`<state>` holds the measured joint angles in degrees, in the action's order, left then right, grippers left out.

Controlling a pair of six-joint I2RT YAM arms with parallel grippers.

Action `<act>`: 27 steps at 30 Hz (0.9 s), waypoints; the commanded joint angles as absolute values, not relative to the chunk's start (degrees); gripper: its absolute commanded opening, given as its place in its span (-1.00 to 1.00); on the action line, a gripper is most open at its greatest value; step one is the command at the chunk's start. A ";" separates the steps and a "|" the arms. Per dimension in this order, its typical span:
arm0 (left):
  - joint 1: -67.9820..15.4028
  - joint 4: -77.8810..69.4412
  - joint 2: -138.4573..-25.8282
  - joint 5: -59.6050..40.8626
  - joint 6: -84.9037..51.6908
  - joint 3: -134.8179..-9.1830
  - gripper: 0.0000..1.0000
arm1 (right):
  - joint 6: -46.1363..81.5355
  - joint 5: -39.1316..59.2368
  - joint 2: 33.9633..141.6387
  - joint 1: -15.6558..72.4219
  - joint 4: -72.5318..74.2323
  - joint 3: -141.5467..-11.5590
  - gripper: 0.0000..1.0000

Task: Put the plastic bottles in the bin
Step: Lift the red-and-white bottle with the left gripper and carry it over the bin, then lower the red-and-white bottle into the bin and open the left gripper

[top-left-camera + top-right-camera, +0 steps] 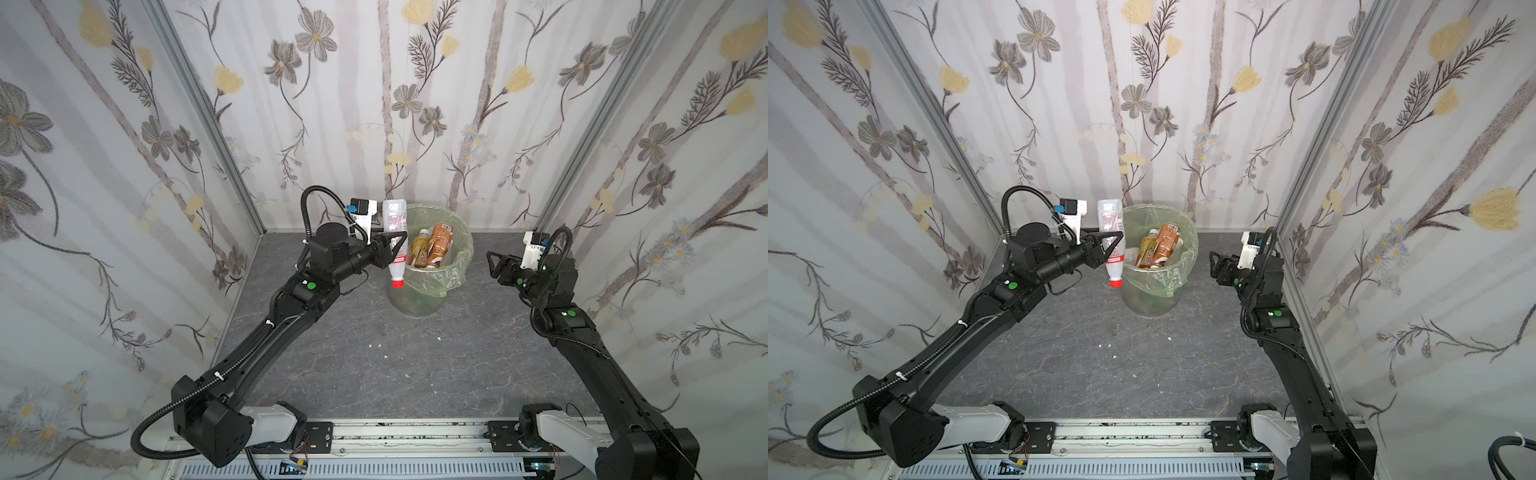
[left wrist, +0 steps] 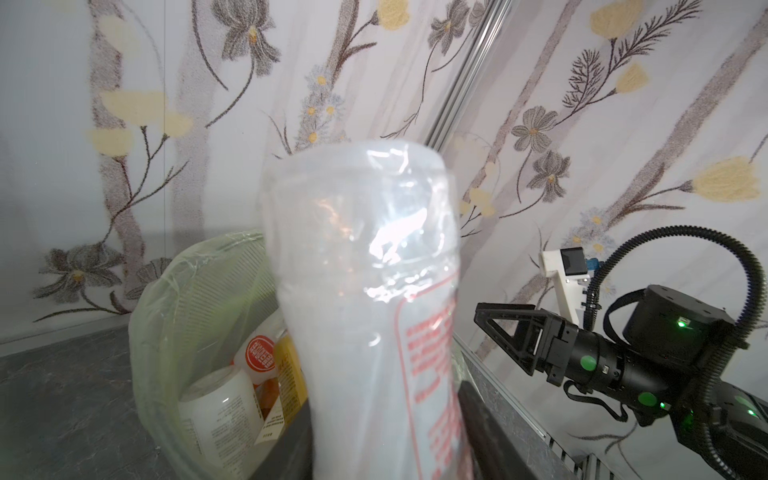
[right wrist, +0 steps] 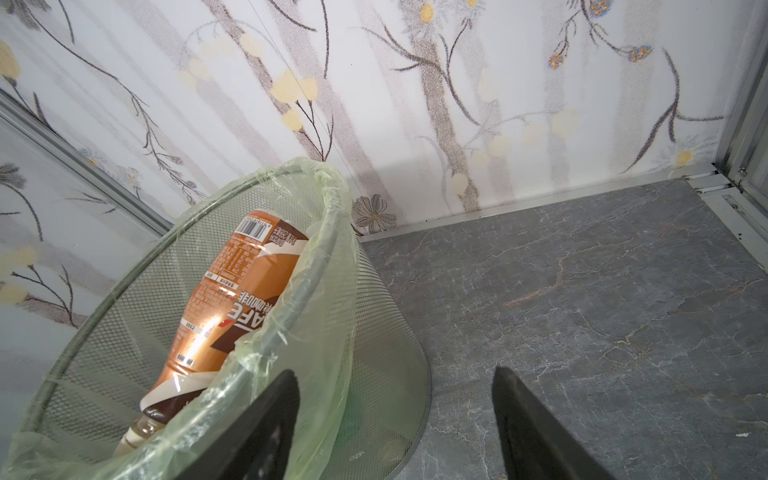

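Note:
My left gripper [image 1: 392, 249] [image 1: 1111, 249] [image 2: 382, 436] is shut on a clear bottle [image 1: 395, 226] [image 1: 1109, 220] [image 2: 365, 291] with red print. The bottle hangs upside down, its red cap [image 1: 397, 284] lowest, just outside the left rim of the bin [image 1: 457, 266] [image 1: 1185, 270] [image 2: 166, 311] [image 3: 332, 291]. The bin, lined with a green bag, holds several bottles, among them a brown coffee one [image 1: 440, 243] [image 3: 232, 299], an amber tea one [image 1: 420, 249] and a white-labelled one [image 2: 220, 407]. My right gripper [image 1: 492, 262] [image 1: 1213, 264] [image 3: 392, 372] stands open and empty to the right of the bin.
Flowered walls with aluminium posts [image 1: 208, 108] close in the grey marbled floor [image 1: 415, 374] on three sides. A few small white scraps [image 1: 378, 345] lie on the floor in front of the bin. A metal rail [image 1: 415, 436] runs along the front edge.

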<state>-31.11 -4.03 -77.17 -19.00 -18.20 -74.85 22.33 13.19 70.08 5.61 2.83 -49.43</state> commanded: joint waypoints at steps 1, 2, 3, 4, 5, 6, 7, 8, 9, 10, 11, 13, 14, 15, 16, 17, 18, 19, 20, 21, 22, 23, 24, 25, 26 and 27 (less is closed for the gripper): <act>-30.51 -5.53 -80.39 -14.89 -15.93 -78.31 -0.07 | 22.90 14.11 70.49 5.54 5.54 -50.36 0.49; -30.29 -5.54 -81.98 -13.99 -14.89 -79.50 -0.06 | 22.94 14.07 70.66 5.54 5.61 -50.54 0.48; -30.03 -5.46 -83.51 -13.70 -14.43 -80.62 -0.07 | 22.94 14.07 70.82 5.54 5.62 -50.80 0.48; -29.57 -5.53 -85.14 -13.96 -14.44 -82.01 -0.07 | 22.97 14.15 71.05 5.54 5.55 -51.12 0.49; -29.28 -5.54 -86.81 -14.37 -14.30 -83.36 -0.07 | 22.94 14.25 71.34 5.54 5.30 -51.65 0.48; -29.10 -5.54 -88.15 -14.58 -14.04 -84.55 -0.07 | 22.91 14.40 71.53 5.54 5.20 -51.91 0.48; -29.01 -5.53 -89.70 -14.61 -13.72 -86.03 -0.07 | 22.98 14.48 71.71 5.54 5.27 -52.21 0.49; -28.96 -5.49 -91.05 -14.90 -13.47 -87.40 -0.07 | 22.88 14.54 71.88 5.54 5.44 -52.43 0.48; -28.97 -5.50 -92.29 -15.17 -13.30 -88.62 -0.07 | 22.91 14.60 72.06 5.54 5.53 -52.56 0.48; -28.92 -5.49 -93.53 -15.48 -13.21 -89.97 -0.07 | 22.93 14.61 72.31 5.54 5.66 -52.83 0.48; -28.92 -5.45 -94.68 -15.78 -13.28 -91.15 -0.06 | 22.94 14.59 72.55 5.54 5.54 -53.04 0.49; -28.83 -5.45 -96.59 -16.16 -13.38 -93.12 -0.05 | 22.94 14.81 73.15 5.54 5.67 -53.42 0.48; -28.83 -5.45 -97.38 -16.53 -13.45 -93.91 -0.05 | 22.93 14.91 73.44 5.54 5.60 -53.61 0.48; -28.83 -5.45 -98.02 -16.80 -13.52 -94.44 -0.05 | 22.86 14.91 73.68 5.54 5.55 -53.78 0.48; -28.74 -5.45 -98.58 -16.99 -13.54 -95.01 -0.05 | 22.85 14.94 73.90 5.54 5.56 -53.96 0.48; -28.74 -5.45 -98.96 -17.11 -13.54 -95.38 -0.05 | 22.76 14.92 74.13 5.54 5.56 -54.12 0.48; -28.76 -5.45 -99.28 -17.10 -13.45 -95.61 -0.05 | 22.76 14.91 74.30 5.52 5.62 -54.21 0.48; -28.66 -5.45 -99.61 -17.11 -13.21 -95.86 -0.05 | 22.65 14.87 74.52 5.46 5.62 -54.39 0.48; -28.65 -5.45 -99.90 -17.07 -12.81 -95.97 -0.05 | 22.66 14.82 74.77 5.45 5.71 -54.57 0.48; -28.70 -5.36 -100.19 -17.13 -12.31 -95.90 -0.05 | 22.68 14.89 75.08 5.45 5.65 -54.81 0.48; -28.66 -5.28 -100.49 -17.14 -11.74 -95.74 -0.05 | 22.67 15.00 75.31 5.36 5.63 -55.10 0.48; -28.65 -5.11 -100.70 -17.06 -11.23 -95.42 -0.05 | 22.63 14.98 75.66 5.36 5.63 -55.34 0.48; -28.68 -4.95 -100.85 -16.86 -10.90 -95.00 -0.04 | 22.65 15.12 75.88 5.30 5.63 -55.60 0.48; -28.66 -4.84 -100.94 -16.61 -10.62 -94.41 -0.04 | 22.66 15.12 76.09 5.27 5.54 -55.79 0.48; -28.65 -4.79 -100.98 -16.40 -10.42 -93.82 -0.03 | 22.54 15.04 76.20 5.27 5.54 -55.96 0.48; -28.65 -4.69 -101.01 -16.20 -10.14 -93.34 -0.02 | 22.54 15.02 76.35 5.19 5.49 -56.12 0.48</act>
